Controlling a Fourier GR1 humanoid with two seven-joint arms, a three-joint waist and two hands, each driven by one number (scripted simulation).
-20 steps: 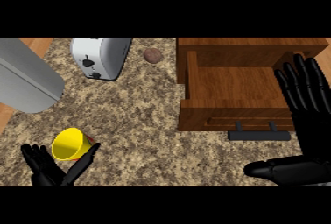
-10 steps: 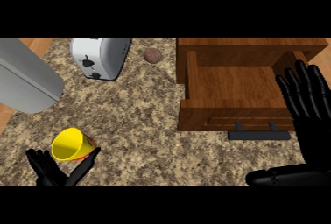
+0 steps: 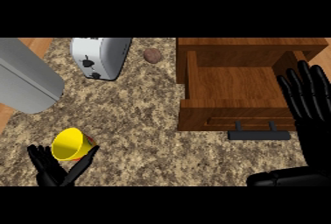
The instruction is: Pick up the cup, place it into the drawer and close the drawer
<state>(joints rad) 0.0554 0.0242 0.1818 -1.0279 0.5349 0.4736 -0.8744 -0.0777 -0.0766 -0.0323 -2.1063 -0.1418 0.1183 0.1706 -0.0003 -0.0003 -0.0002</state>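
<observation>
A yellow cup [image 3: 68, 144] stands upright on the speckled counter [image 3: 142, 127] at the lower left, its mouth turned up. My left hand [image 3: 57, 169] is just below it, open with fingers up on both sides of the cup's lower edge. The wooden drawer [image 3: 226, 83] stands pulled open at the upper right, with nothing inside and a black handle [image 3: 258, 134] on its front. My right hand [image 3: 309, 105] is open, fingers straight, over the drawer's right side.
A white toaster [image 3: 100, 57] stands at the top left of the counter. A large grey rounded object [image 3: 26, 83] fills the left edge. A small brown lump [image 3: 153, 55] lies between the toaster and the drawer.
My right hand has drifted slightly down and to the right along the drawer's right side. The left hand has barely shifted beneath the cup. The cup has not moved.
</observation>
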